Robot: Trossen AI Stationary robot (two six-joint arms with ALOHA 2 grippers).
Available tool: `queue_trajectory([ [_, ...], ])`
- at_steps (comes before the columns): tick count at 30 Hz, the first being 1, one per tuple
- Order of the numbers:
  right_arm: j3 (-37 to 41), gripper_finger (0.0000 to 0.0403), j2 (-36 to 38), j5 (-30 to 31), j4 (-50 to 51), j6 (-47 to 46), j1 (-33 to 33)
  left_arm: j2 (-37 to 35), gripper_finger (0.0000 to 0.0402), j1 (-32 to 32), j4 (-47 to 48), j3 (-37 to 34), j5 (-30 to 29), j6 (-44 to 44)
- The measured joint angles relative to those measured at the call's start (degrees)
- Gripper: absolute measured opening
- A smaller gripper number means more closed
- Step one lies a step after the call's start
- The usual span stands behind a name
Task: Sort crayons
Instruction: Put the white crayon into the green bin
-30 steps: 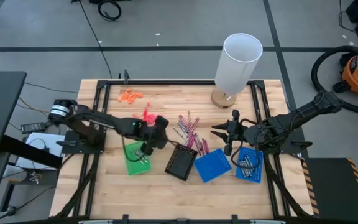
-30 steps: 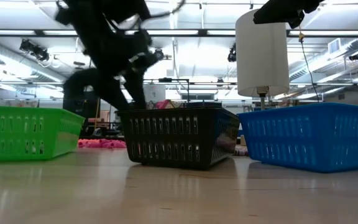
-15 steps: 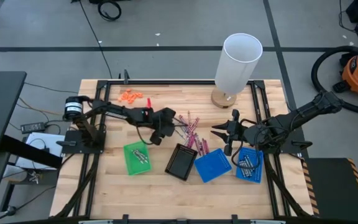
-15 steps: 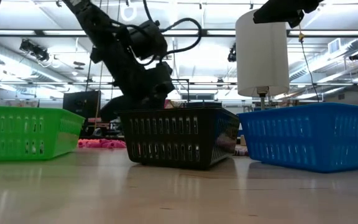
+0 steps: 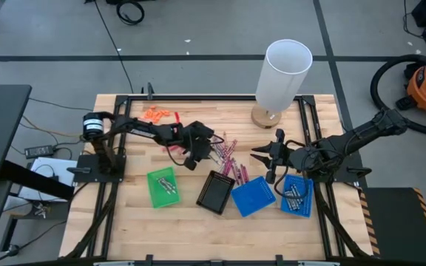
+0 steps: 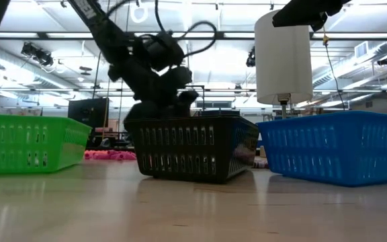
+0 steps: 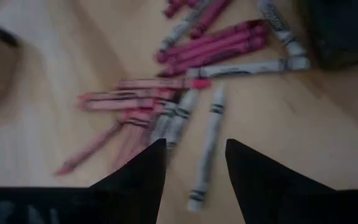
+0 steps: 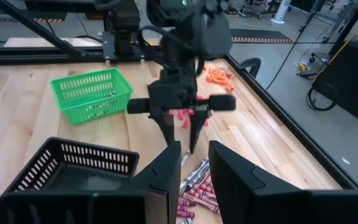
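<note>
Looking down from the high view, you've got the left gripper (image 5: 211,142) hanging over the near-left edge of the crayon pile, fingers spread apart and holding nothing (its wrist view shows both dark fingers (image 7: 143,174) parted above a grey-silver crayon (image 7: 206,149), not touching it); the crayons (image 5: 226,155) lie loose on the wooden table (image 5: 183,222) between the two arms, a mix of pink-magenta and grey-silver sticks, just behind the black tray (image 5: 215,192); the green tray (image 5: 163,187) sits left of the black one with a few crayons in it; two blue trays stand to the right, the nearer blue tray (image 5: 252,196) beside the black one, the farther blue tray (image 5: 296,196) holding grey sticks; your right gripper (image 5: 266,159) waits right of the pile, above the table, fingers partly apart and gripping nothing; the white cylinder (image 5: 282,75) stands upright at the back edge; orange bits (image 5: 154,114) lie at back left.
</note>
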State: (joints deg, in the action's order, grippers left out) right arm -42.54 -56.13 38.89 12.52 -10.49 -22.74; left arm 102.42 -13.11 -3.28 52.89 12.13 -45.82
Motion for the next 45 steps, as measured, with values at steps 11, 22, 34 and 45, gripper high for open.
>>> queue_trajectory([
  [11, 0.02, 0.0092, -0.01, -1.06, 0.08, -0.28, -0.07, 6.58, 0.0168, -4.01, -3.18, 0.05, 7.89, 5.11],
  [22, 0.02, 0.0092, 0.00, -1.05, -0.03, -0.45, -0.07, 7.23, 0.0066, -5.29, 0.32, 0.26, 10.83, 9.00],
  [34, 0.02, 0.0092, 0.01, -1.05, 0.01, -0.47, -0.07, 4.60, 0.0015, -4.73, 5.25, 0.00, 9.43, 9.02],
  [45, 0.02, 0.0092, 0.00, -1.03, 0.23, -1.37, -0.07, -6.91, 0.0015, -1.18, 8.11, -0.29, 2.36, 9.03],
])
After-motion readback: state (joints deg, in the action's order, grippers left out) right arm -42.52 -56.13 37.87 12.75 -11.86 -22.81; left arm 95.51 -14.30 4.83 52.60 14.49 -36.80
